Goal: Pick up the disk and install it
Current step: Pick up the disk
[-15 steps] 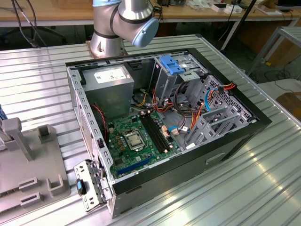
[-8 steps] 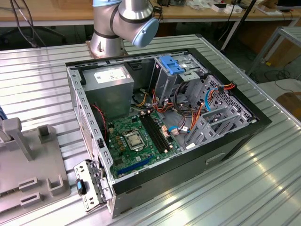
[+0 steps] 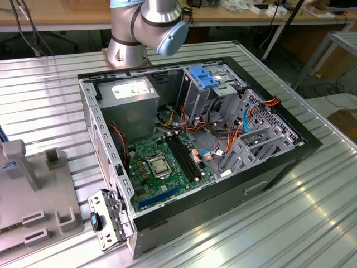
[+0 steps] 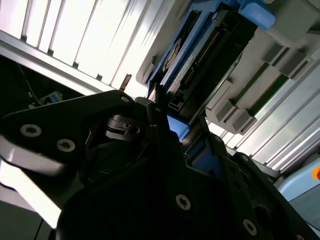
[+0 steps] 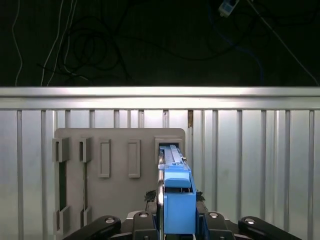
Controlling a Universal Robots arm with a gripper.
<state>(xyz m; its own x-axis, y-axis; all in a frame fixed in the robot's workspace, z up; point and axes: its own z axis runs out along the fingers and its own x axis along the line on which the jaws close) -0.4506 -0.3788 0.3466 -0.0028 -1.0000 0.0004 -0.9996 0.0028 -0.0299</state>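
The disk, a dark drive in a bright blue carrier, stands on edge in the first wrist view. Its far end reaches toward a slot of the grey fixture plate. My gripper sits at its near end, black fingers pressed against both sides of the blue carrier, shut on it. The second wrist view looks past the gripper along the disk, whose dark edge and blue tab lie over the grey fixture.
An open computer case lies on the ribbed metal table, with a green motherboard, cables and a pale blue bracket inside. The arm's base stands behind it. A grey slotted fixture sits at the exterior view's left.
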